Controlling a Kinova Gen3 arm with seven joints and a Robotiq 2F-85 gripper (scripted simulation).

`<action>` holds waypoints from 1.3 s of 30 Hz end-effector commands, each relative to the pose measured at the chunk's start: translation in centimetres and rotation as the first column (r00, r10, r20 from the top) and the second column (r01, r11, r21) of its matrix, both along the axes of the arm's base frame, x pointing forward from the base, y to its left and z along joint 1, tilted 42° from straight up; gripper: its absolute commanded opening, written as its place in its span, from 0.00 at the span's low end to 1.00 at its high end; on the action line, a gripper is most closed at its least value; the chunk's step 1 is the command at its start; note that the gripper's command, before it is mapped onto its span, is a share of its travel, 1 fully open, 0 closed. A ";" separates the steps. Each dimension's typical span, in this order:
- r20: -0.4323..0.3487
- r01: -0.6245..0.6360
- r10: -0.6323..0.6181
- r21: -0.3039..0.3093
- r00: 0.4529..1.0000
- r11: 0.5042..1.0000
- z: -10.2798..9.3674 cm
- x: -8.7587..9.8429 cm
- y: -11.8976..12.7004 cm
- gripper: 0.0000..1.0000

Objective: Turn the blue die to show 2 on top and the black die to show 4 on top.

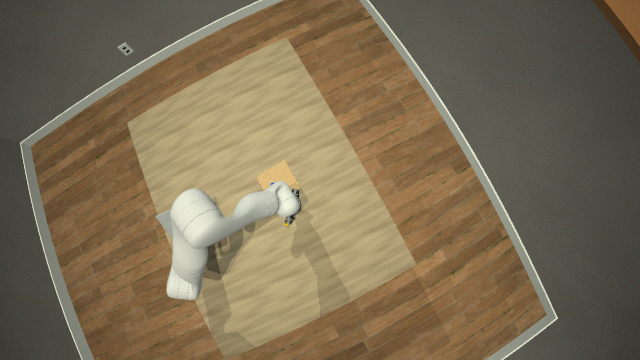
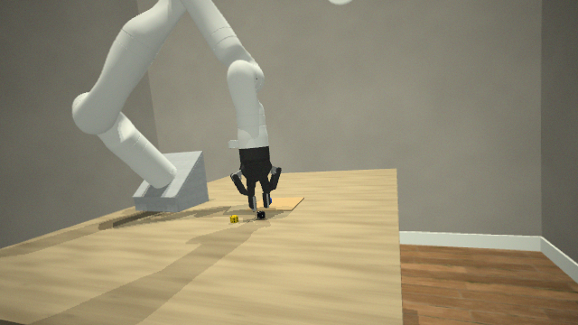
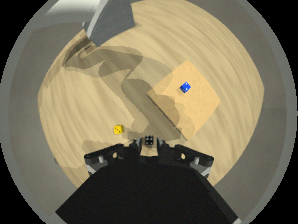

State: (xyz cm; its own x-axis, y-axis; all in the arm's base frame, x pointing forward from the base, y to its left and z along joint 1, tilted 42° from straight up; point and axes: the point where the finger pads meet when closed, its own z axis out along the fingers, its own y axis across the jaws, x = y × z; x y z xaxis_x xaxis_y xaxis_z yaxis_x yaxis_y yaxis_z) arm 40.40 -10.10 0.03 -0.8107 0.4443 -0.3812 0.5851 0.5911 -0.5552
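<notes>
The black die [image 2: 261, 216] [image 3: 150, 140] lies on the bare table just off the near edge of the small tan mat [image 1: 277, 172] [image 2: 289, 203] [image 3: 200, 103]. My gripper [image 2: 259, 207] [image 3: 149, 142] points straight down right over it, with the fingers partly open on either side of the die and their tips just above it. They hold nothing. The blue die [image 3: 185, 87] sits on the mat. The yellow die [image 2: 234, 218] [image 3: 117, 128] [image 1: 286, 224] lies on the table to the left of the black die, off the mat.
The arm's grey base mount [image 2: 181, 181] [image 3: 107, 12] stands at the back left of the table. The table's right edge [image 2: 399, 253] drops to a wooden floor.
</notes>
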 end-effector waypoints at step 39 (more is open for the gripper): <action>0.001 -0.001 0.001 0.001 1.000 1.000 -1.0 0.0 -0.8 0.31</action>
